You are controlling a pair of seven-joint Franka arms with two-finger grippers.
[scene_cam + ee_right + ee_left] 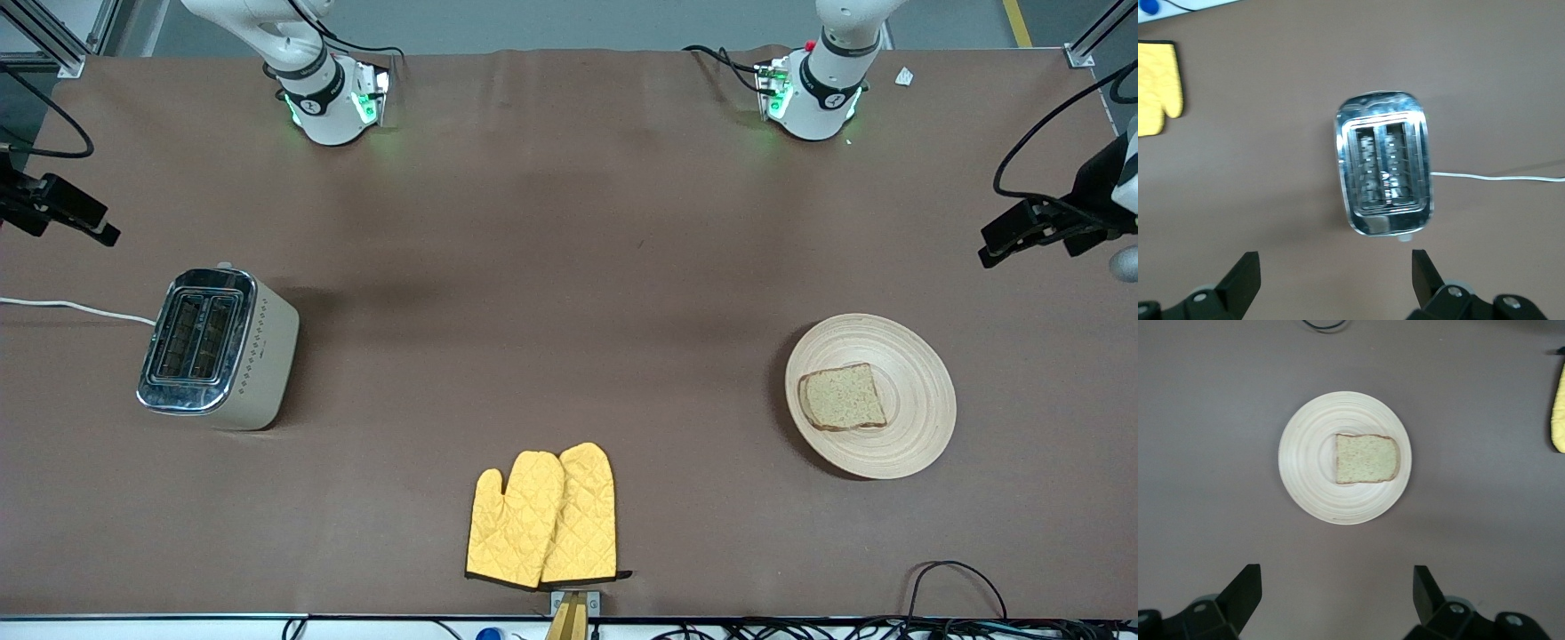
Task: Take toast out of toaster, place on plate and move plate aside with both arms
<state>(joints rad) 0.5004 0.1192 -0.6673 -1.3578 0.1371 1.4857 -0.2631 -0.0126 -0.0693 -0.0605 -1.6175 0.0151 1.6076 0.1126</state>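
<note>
You have the plate (920, 427) lying flat on the brown desk (551, 267) toward the left arm's end, and the toast (843, 397) lies flat on it, off-centre, on the part of the plate that faces the toaster's end of the desk. In the left wrist view the toast (1366, 459) sits wholly inside the rim of the plate (1311, 473), with its rounded top pointing toward the yellow mitts.

Your left hand (1022, 233) hangs in the air over the bare desk at the left arm's end, above and apart from the plate. Its fingers (1241, 590) are spread wide with nothing between them, and the plate shows in the gap between the fingertips, well below.

Your right hand (67, 213) hangs over the desk at the right arm's end, above the toaster (218, 351) and clear of it. Its fingers (1245, 280) are also spread wide and hold nothing. The toaster stands upright, a cream body with a shiny metal top and two slots, and both slots (1386, 170) look empty from above. A white cord (76, 308) runs from it toward the desk's edge.

A pair of yellow quilted oven mitts (544, 517) lies flat, one overlapping the other, nearer to the front camera than the plate and between the plate and the toaster. Both arms are moving, touching nothing.
</note>
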